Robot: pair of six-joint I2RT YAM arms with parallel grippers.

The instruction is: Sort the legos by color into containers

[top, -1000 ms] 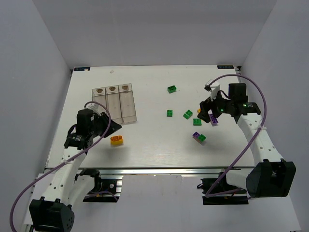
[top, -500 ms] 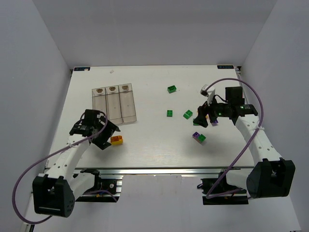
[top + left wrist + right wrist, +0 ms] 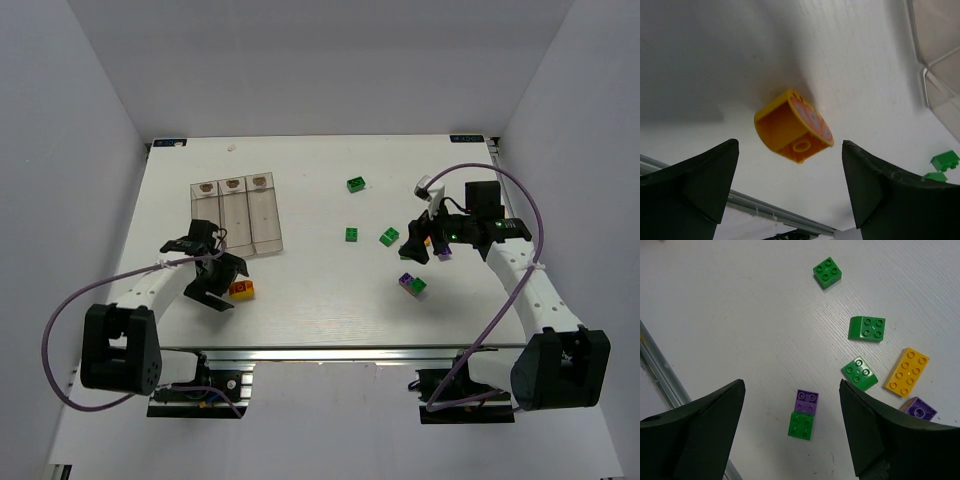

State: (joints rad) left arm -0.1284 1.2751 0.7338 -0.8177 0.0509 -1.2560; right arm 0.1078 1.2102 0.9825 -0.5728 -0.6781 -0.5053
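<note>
Orange lego lies on the table near the clear tray, framed by the wide-open left gripper; judged light, stiff and slick, best pinched across its flat faces; right gripper, likewise wide open, hangs over the scattered legos.

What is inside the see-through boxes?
No bricks show inside the containers, only a small beige tab at each far end. The left arm hides part of one near corner.
</note>
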